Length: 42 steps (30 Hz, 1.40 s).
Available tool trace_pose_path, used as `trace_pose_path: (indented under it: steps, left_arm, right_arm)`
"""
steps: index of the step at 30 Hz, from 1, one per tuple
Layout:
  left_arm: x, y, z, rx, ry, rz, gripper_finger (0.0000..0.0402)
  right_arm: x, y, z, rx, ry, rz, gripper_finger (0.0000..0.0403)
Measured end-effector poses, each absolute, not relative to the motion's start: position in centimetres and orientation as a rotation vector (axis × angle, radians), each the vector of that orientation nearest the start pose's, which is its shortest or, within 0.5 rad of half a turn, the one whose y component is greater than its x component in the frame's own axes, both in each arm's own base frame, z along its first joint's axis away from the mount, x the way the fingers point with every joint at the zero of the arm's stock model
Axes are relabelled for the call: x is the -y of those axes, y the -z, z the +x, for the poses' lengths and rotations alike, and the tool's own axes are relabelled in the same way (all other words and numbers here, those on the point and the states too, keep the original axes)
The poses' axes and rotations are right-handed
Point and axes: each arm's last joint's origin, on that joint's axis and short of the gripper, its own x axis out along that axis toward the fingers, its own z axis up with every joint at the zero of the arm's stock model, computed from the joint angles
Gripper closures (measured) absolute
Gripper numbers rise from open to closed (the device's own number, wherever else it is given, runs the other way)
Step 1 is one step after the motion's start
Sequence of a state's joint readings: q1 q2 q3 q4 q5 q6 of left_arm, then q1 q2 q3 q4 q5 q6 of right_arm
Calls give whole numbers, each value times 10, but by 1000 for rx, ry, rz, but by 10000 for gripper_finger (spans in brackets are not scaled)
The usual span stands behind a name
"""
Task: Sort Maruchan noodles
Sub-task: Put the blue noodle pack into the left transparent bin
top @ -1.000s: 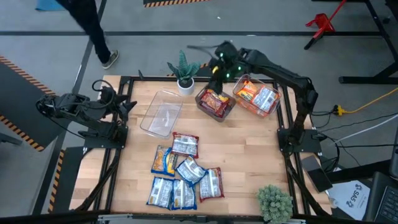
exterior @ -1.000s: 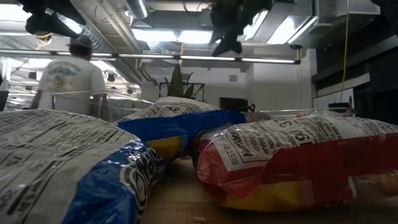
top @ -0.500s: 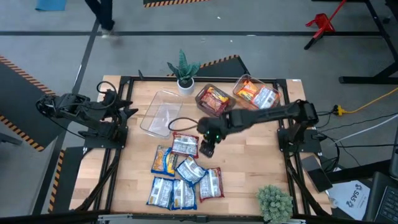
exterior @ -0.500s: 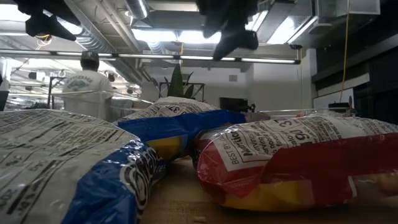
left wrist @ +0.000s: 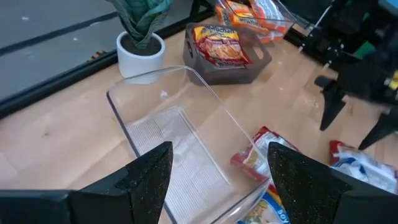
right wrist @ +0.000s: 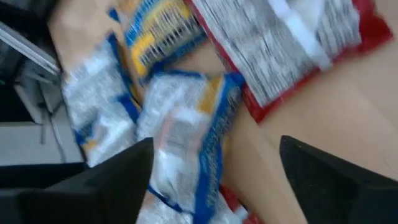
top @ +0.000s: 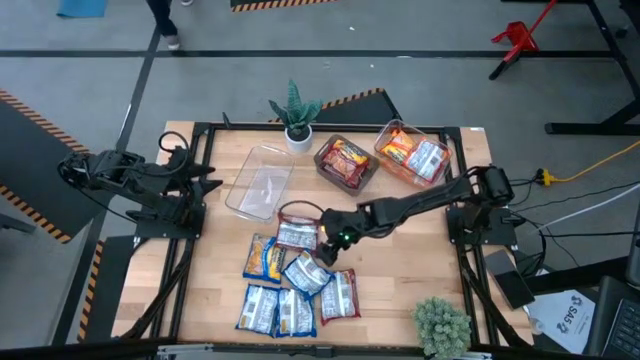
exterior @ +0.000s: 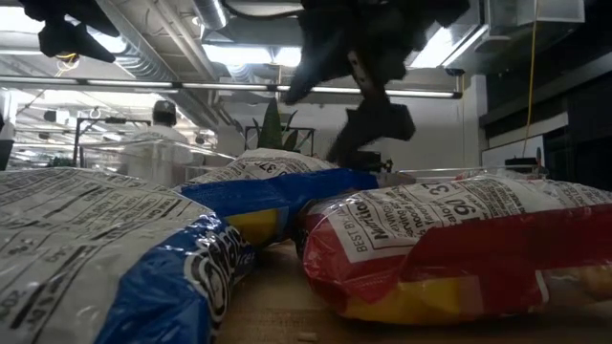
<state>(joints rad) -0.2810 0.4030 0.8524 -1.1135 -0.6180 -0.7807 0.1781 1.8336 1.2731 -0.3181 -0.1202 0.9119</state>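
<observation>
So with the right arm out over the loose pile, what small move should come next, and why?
Probably lower the right gripper onto the blue-yellow packet beneath it and close. Its fingers stand open and empty, the packet lies between them in the wrist view, and the clear bin holds none yet. The left gripper waits at the table's left edge.

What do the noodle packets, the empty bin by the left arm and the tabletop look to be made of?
Noodle packets: thin glossy plastic film, judging by glare and crinkles in the low view.
Empty bin: clear rigid plastic, likely; the wood shows through it and its rim catches light.
Tabletop: light wood planks with visible grain and seams, smooth finish; solid or veneer cannot be told.
</observation>
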Motion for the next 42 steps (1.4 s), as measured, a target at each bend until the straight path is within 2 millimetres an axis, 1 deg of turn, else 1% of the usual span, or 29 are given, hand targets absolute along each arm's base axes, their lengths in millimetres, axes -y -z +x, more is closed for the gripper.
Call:
trace_pose_path:
  steps: [4, 6, 8, 12, 19, 23, 25, 27, 29, 32, 38, 40, 42]
  left_arm:
    - [-4, -311, 47, -415, -546, -527, 143]
    - [-4, -311, 47, -413, -547, -538, 143]
    - [-4, -312, 47, -410, -548, -545, 143]
    - [-4, -312, 47, -404, -553, -569, 143]
    - [-4, -312, 47, -394, -563, -585, 143]
    - [-4, -312, 47, -392, -567, -590, 143]
    - [-4, -312, 47, -391, -568, -590, 143]
    - [-4, -312, 47, -389, -570, -590, 143]
    - [-4, -312, 47, -386, -575, -588, 143]
    - [-4, -312, 47, -385, -577, -587, 143]
    - [-5, -312, 47, -379, -585, -583, 143]
    - [-5, -312, 47, -375, -590, -580, 143]
    - [-5, -312, 47, -372, -596, -577, 143]
  right_arm:
    - [-82, -195, 386, -931, 146, 795, 41]
    - [-89, -187, 391, -914, 135, 788, 37]
    - [-94, -177, 393, -934, 142, 787, 37]
    - [-99, -158, 397, -962, 155, 796, 36]
    - [-108, -143, 409, -916, 64, 850, 36]
    - [-109, -134, 409, -960, 51, 855, 36]
    - [-110, -132, 410, -970, 30, 864, 43]
    - [-109, -132, 409, -978, 27, 866, 63]
    - [-109, -132, 409, -974, 32, 864, 97]
    - [-107, -132, 410, -972, 35, 869, 167]
    - [-101, -137, 412, -972, 6, 891, 330]
    - [-99, -136, 411, -984, 8, 895, 373]
    - [-99, -140, 412, -991, -9, 901, 392]
